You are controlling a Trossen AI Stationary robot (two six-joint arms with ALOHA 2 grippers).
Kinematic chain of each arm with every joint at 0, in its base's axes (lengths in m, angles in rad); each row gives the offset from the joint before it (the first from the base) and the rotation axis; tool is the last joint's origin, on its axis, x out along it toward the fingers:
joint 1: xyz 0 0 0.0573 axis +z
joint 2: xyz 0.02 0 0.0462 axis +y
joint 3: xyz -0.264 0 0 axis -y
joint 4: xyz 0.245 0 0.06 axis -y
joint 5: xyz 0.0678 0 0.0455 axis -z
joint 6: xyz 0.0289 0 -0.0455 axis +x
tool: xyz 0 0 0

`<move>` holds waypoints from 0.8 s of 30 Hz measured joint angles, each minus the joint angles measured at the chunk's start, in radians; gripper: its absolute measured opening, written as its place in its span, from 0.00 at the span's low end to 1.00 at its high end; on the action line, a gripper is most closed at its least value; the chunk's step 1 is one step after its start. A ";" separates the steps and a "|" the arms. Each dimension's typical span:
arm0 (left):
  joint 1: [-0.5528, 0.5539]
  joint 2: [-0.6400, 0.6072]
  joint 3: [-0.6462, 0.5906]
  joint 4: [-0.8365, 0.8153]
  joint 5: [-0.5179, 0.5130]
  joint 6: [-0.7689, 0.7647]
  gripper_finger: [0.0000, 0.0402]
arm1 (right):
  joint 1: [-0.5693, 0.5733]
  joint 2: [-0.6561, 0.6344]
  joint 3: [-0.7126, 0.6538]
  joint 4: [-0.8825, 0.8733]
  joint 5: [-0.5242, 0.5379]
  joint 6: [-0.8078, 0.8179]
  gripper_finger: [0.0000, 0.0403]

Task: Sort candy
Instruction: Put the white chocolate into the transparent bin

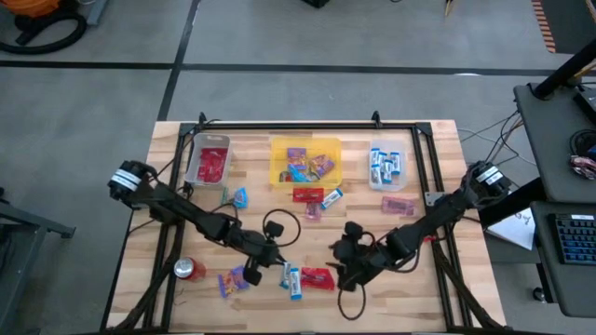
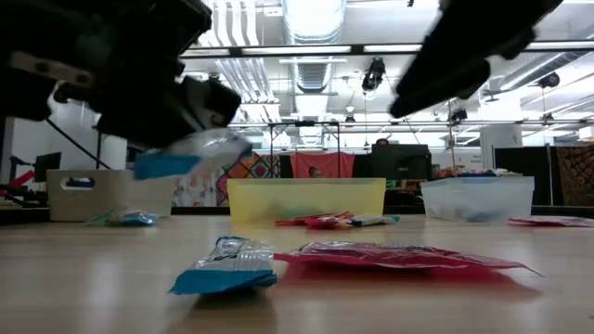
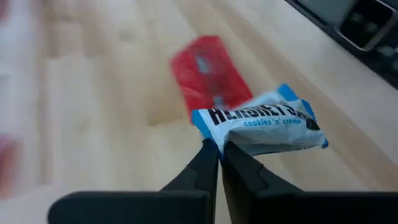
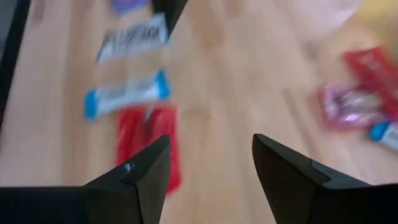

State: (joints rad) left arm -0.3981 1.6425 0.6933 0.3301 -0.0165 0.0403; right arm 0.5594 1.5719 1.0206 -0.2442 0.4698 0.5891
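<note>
Spanning the whole scene, the wooden surface carries three far bins and loose sweets. Left tool, pressed together, pinches a blue-and-white bar near the front; next it likely goes to the far-right clear bin. Right tool hovers spread above a red packet.

The bar pinched in my black left fingers is white with blue ends and dark lettering. Below it lies a flat red packet on pale blond wood. A yellow bin holds purple multicolour packets; my right fingers are black too.
</note>
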 joint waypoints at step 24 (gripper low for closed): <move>0.001 -0.074 0.080 0.000 -0.433 0.212 0.00 | -0.221 0.020 -0.242 0.744 -0.242 0.149 0.67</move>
State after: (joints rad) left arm -0.3969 1.5684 0.7735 0.3298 -0.4495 0.2518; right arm 0.3386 1.5923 0.7788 0.4994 0.2282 0.7384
